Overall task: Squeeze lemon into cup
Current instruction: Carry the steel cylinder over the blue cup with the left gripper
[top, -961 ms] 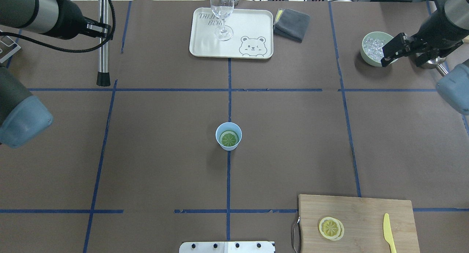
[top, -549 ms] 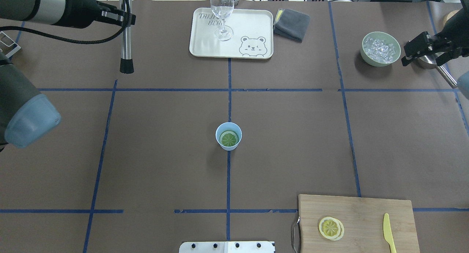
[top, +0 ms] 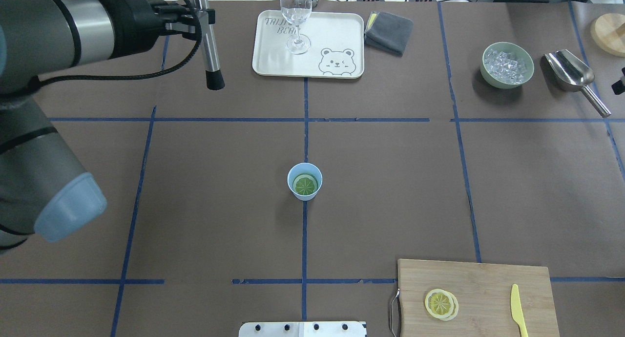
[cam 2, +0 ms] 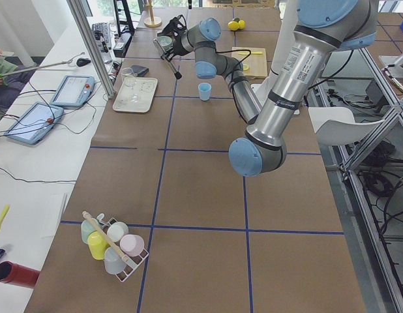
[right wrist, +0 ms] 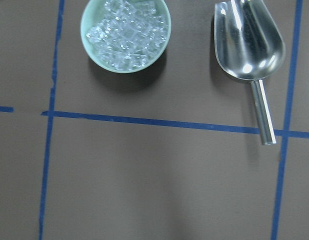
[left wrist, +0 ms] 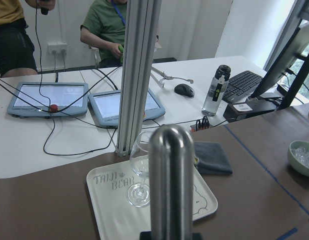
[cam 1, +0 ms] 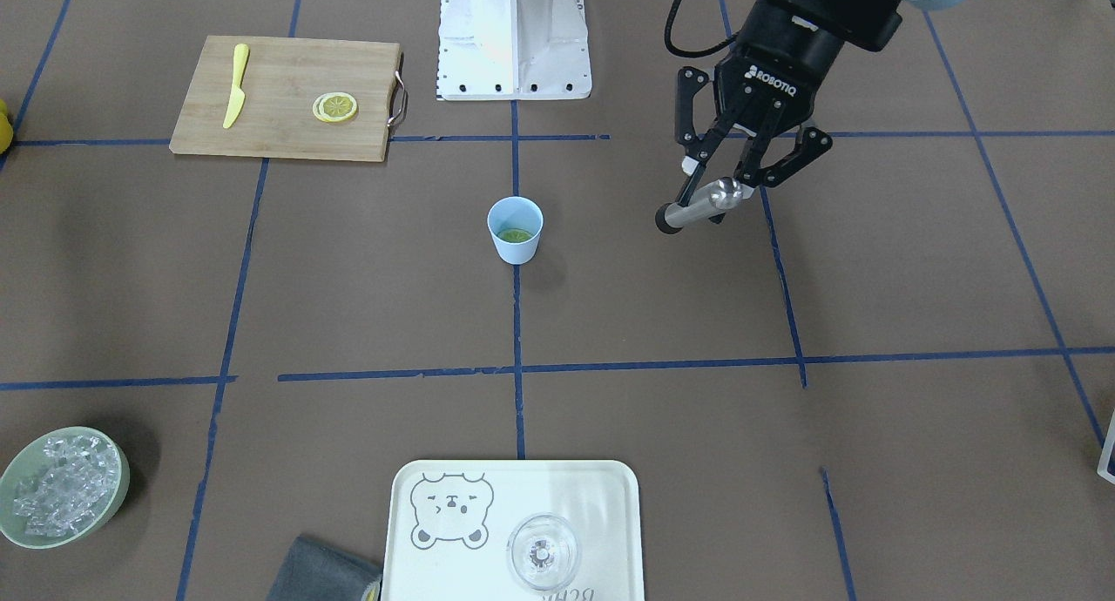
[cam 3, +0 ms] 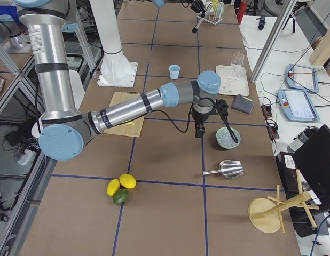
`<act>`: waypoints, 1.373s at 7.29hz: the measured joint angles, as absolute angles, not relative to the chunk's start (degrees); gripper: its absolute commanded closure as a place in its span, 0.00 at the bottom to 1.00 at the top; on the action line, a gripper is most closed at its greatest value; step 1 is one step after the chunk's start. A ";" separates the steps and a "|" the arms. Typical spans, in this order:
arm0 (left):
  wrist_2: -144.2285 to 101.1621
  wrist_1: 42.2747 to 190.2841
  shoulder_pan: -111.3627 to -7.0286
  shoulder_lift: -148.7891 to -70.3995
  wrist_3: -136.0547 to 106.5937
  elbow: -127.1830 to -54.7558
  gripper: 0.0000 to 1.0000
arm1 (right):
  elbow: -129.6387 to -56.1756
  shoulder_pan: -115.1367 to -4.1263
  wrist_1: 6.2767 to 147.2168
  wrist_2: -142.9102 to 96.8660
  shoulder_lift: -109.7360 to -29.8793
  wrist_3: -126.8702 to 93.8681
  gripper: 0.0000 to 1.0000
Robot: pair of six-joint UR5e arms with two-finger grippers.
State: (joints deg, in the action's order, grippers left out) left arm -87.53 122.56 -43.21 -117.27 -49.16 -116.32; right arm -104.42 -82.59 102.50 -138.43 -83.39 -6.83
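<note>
**Overhead and front-facing views of the brown surface (top: 390,205), divided by blue tape lines**

- **Task objects:** The cup (top: 304,181) stands upright at the centre of the surface, on the middle tape line. The lemon (top: 305,184) lies inside the cup with its cut face up. It appears greenish, probably from the cup's shade.
- **Left arm:** The left gripper (cam 1: 730,181) is pinching a metal rod (cam 1: 692,209), one finger on each side of the shaft. The rod hangs with its rounded end up and its black tip down. It is above the left half of the surface and well apart from the cup.
- **Right arm:** The right gripper (cam 3: 207,120) hangs near the far right corner, beside the bowl of ice (top: 484,68). Only the side view shows it plainly, with its jaws spread wide. Its wrist camera looks straight down on the bowl and on a metal scoop (top: 569,71), which lies just to the bowl's right with its handle pointing toward the robot.
- **Far edge, centre:** A pale tray (top: 337,29) printed with a bear carries an upright wine glass (top: 296,19). A folded grey cloth (top: 389,31) lies just beside the tray's right side.
- **Near edge, right half:** A wooden cutting board (top: 488,278) bears a flat lemon slice (top: 441,304). A yellow knife (top: 518,310) lies on the same board, apart from the slice
</note>
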 measured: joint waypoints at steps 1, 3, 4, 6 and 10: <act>-80.12 124.28 -39.17 -117.09 -51.06 -116.27 1.00 | -101.84 -85.54 102.52 -139.10 -84.35 -1.74 0.00; -65.12 127.05 -31.15 -117.00 -52.69 -116.21 1.00 | -98.92 -88.56 102.44 -139.17 -85.56 3.55 0.00; -57.35 128.22 -26.89 -116.96 -52.92 -116.13 1.00 | -98.45 -88.91 102.36 -138.91 -85.69 3.98 0.00; -43.92 130.17 -19.44 -116.88 -52.97 -115.66 1.00 | -98.49 -89.06 102.21 -138.93 -85.58 3.99 0.00; -29.40 134.75 -10.94 -116.99 -52.07 -108.52 1.00 | -95.14 -89.04 97.90 -138.51 -86.66 4.00 0.00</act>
State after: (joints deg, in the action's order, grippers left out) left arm -29.40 134.75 -10.94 -116.99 -52.07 -108.52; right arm -95.14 -89.04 97.90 -138.51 -86.66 4.00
